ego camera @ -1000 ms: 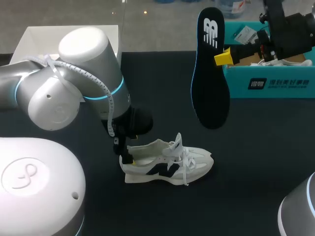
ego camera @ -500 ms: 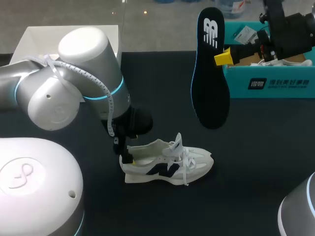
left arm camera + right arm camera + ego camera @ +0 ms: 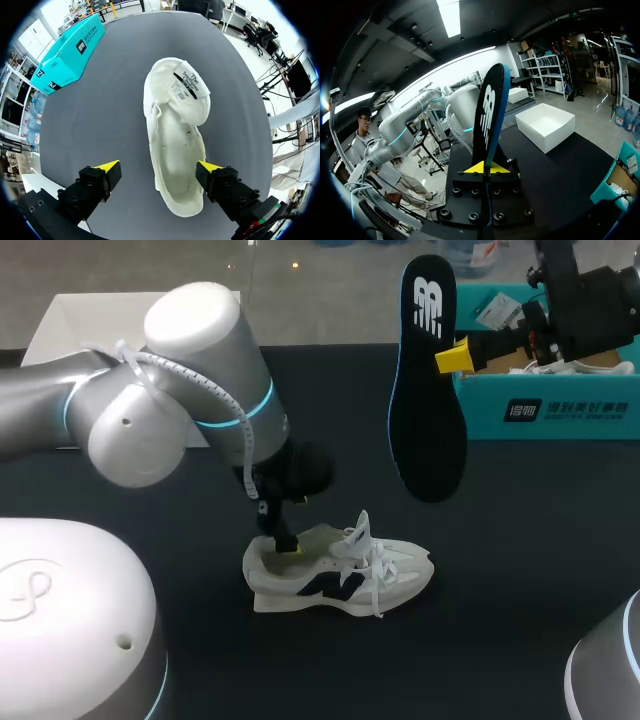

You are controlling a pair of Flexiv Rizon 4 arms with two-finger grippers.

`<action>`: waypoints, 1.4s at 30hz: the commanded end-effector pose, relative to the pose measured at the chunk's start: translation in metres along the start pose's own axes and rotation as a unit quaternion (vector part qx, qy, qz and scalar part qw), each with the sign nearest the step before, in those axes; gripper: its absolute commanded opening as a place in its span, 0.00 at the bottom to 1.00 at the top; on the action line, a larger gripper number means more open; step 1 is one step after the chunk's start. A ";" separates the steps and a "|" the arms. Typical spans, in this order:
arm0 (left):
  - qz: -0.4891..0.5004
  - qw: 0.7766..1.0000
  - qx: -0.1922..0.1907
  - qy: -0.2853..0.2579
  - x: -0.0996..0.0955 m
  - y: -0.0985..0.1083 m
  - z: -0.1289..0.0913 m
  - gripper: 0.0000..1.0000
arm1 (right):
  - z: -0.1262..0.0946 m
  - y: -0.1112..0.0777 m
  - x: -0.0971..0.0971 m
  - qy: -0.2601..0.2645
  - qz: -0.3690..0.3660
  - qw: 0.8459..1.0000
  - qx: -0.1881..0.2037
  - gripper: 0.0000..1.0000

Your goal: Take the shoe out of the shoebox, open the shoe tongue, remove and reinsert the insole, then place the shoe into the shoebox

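Observation:
A white sneaker (image 3: 340, 572) with a dark side mark lies on the black table, toe to the right. Its tongue (image 3: 189, 89) is folded forward, so the bare inside shows. My left gripper (image 3: 285, 540) hangs open just above the heel opening. In the left wrist view the heel (image 3: 176, 190) sits between the spread fingers of that gripper (image 3: 159, 166); whether either fingertip touches the shoe I cannot tell. High at the back right, my right gripper (image 3: 455, 358) is shut on the edge of the dark insole (image 3: 425, 390), which hangs upright in the air. The right wrist view shows the insole (image 3: 490, 112) standing edge-on between that gripper's yellow tips (image 3: 484, 169).
The teal shoebox (image 3: 550, 405) stands at the back right with paper inside, behind the insole; the left wrist view has it (image 3: 70, 47) far ahead of the shoe. A white open box (image 3: 60, 325) sits at the back left. Bare tabletop surrounds the shoe.
My left arm has swung right and toward the back; its gripper, already over the heel opening, went a little toward the toe. The right arm and the insole have not moved.

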State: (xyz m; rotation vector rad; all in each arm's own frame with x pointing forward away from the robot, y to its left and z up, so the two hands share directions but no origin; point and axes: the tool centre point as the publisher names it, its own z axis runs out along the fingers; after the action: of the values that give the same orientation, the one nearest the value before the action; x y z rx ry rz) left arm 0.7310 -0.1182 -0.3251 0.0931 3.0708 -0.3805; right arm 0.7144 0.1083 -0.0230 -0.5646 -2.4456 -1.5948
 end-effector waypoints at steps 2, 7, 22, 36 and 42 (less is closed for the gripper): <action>-0.008 1.000 0.001 0.008 -0.012 -0.019 0.035 1.00 | 0.002 0.001 -0.001 0.000 0.001 1.000 0.001 0.00; -0.012 1.000 -0.004 0.021 -0.018 -0.031 0.051 1.00 | 0.002 0.001 -0.001 0.000 0.001 1.000 0.001 0.00; -0.021 1.000 0.003 0.020 -0.015 -0.032 0.063 0.00 | 0.002 0.001 -0.001 0.000 0.001 1.000 0.001 0.00; -0.044 0.999 -0.027 -0.005 -0.009 -0.026 0.061 0.00 | 0.002 0.001 -0.001 0.000 0.001 1.000 0.001 0.00; -0.044 0.999 -0.027 -0.005 -0.009 -0.026 0.061 0.00 | 0.002 0.001 -0.001 0.000 0.001 1.000 0.001 0.00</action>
State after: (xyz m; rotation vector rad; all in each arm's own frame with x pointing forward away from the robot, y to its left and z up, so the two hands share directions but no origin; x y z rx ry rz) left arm 0.7401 -0.1600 -0.3785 -0.0463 3.0807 -0.2996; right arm 0.7145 0.1083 -0.0230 -0.5645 -2.4455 -1.5948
